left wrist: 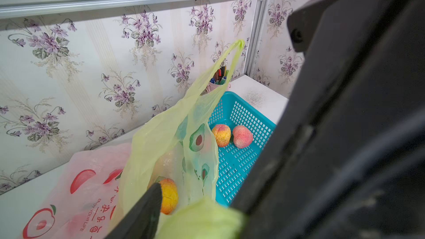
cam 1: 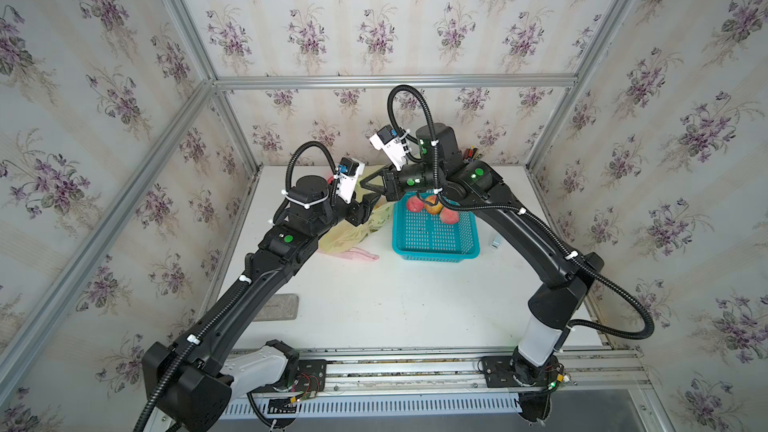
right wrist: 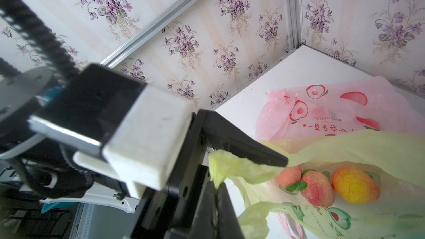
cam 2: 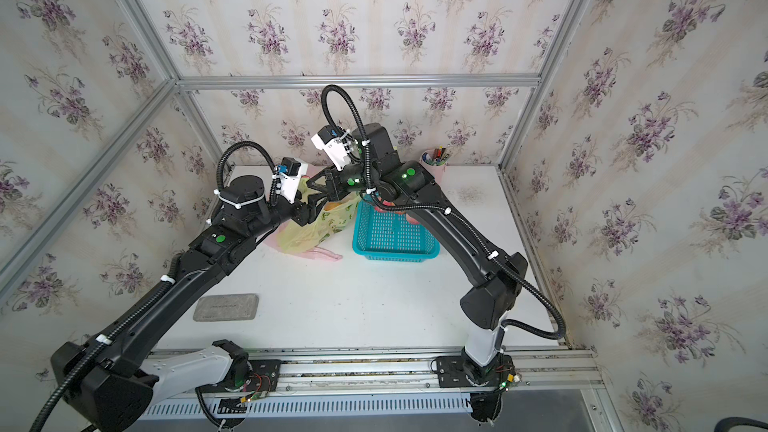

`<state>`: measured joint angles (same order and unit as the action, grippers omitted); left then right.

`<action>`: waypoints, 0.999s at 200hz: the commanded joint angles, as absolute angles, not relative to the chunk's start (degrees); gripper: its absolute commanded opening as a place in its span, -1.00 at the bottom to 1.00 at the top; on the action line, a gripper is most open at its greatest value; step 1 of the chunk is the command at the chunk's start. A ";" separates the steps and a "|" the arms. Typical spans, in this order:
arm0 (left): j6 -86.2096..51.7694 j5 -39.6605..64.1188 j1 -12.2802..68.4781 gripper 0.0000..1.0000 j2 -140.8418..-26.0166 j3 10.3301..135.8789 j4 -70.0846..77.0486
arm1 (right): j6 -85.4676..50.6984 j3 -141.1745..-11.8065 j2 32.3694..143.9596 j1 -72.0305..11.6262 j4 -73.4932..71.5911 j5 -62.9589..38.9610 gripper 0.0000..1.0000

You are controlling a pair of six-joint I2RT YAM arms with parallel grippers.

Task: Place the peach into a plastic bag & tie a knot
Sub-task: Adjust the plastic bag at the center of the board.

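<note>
white table (cam 1: 415,309), right end effector (right wrist: 216,194) clamped on yellow bag (right wrist: 345,148), left end effector (cam 1: 371,206) blurred: grip unclear.

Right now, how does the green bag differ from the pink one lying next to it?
The green bag is held up, one handle pinched by the right gripper, jaws shut; the pink bag lies slack on the table. The green bag is printed with avocados, the pink bag with red fruit. Peaches show inside the green bag; none in the pink bag. Both are thin, translucent, with handles.
</note>
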<state>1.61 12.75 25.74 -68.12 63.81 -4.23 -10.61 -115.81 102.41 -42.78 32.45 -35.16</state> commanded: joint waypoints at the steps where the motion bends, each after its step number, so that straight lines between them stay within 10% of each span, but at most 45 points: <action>1: -0.82 11.65 26.18 0.03 -68.29 62.77 1.90 | -11.60 -116.19 102.39 -42.96 30.73 -36.03 -1.00; 45: -1.58 9.71 26.36 -0.56 -68.77 60.96 2.61 | -12.77 -116.03 102.39 -42.88 30.65 -34.39 -1.00; 66: -1.44 8.12 26.29 -0.88 -68.99 61.14 2.26 | -13.63 -115.95 101.42 -41.79 32.40 -25.60 -0.13; 114: -1.65 8.57 26.36 -0.91 -69.33 62.54 1.02 | -19.05 -100.61 91.21 -26.42 26.76 -8.08 0.29; 200: -1.31 9.15 26.31 -0.88 -70.28 63.81 0.00 | -21.53 -97.49 95.62 -17.71 18.56 -17.51 0.44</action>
